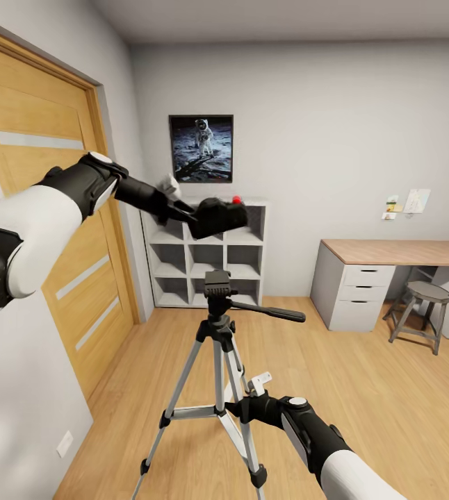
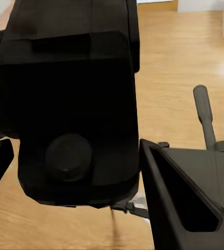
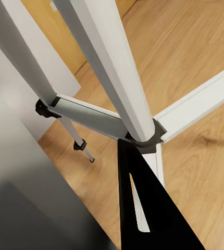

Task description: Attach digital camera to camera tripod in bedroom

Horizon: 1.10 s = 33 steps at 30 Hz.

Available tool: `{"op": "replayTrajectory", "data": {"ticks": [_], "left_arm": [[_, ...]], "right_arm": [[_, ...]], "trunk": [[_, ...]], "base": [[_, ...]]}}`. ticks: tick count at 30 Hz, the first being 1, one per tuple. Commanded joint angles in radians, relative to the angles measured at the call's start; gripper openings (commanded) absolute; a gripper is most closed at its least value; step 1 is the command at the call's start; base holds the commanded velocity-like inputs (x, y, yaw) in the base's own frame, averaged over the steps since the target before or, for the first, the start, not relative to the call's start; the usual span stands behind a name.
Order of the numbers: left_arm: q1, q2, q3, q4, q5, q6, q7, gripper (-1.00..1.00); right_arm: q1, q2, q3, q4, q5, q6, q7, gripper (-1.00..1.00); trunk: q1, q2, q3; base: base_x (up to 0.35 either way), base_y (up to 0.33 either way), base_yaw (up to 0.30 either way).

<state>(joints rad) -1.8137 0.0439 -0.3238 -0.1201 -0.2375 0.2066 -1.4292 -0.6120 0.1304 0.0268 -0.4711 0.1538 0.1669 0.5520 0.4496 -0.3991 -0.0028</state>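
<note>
1. No words or numbers can be read anywhere.
2. The small papers (image 1: 409,203) on the wall above the counter (image 1: 398,252) are too tiny to read.

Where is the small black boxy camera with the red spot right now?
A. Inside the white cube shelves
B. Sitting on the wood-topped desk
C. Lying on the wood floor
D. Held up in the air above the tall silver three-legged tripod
D: the left gripper holds the small black boxy camera in the air, above the black head of the tall silver tripod, not yet touching it.
</note>
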Motion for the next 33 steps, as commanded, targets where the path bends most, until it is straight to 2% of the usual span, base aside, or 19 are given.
{"op": "replayTrajectory", "data": {"ticks": [1, 3, 5, 22, 26, 33], "left_arm": [[0.000, -0.004, 0.008, 0.002, -0.017, 0.007, -0.005, -1.00], [0.000, -0.016, 0.008, 0.033, -0.068, 0.008, -0.004, -1.00], [0.000, -0.018, 0.008, 0.047, -0.077, 0.007, -0.004, -1.00], [0.001, -0.022, 0.008, 0.086, -0.086, -0.004, -0.008, -1.00], [0.031, -0.022, 0.008, 0.093, -0.089, -0.011, -0.024, -1.00], [0.044, -0.021, 0.005, 0.088, -0.090, 0.001, -0.073, -1.00]], "right_arm": [[0.000, 0.000, 0.003, -0.003, 0.007, 0.002, -0.015, -1.00], [0.000, 0.000, 0.002, -0.003, 0.007, 0.002, -0.021, -1.00], [0.000, 0.000, 0.002, -0.003, 0.007, 0.002, -0.022, -1.00], [0.000, 0.000, 0.003, -0.003, 0.007, 0.002, -0.026, -1.00], [0.000, 0.001, 0.002, -0.003, 0.006, 0.002, -0.031, -1.00], [0.000, 0.001, 0.003, -0.003, 0.006, 0.002, -0.036, -1.00]], "trunk": [[0.000, -0.001, 0.000], [0.000, -0.001, 0.000], [0.000, -0.001, 0.000], [0.000, -0.001, 0.000], [0.000, -0.001, 0.000], [0.000, -0.001, 0.000]], "base": [[0.000, 0.000, 0.000], [0.000, 0.000, 0.000], [0.000, 0.000, 0.000], [0.000, 0.000, 0.000], [0.000, 0.000, 0.000], [0.000, 0.000, 0.000]]}}
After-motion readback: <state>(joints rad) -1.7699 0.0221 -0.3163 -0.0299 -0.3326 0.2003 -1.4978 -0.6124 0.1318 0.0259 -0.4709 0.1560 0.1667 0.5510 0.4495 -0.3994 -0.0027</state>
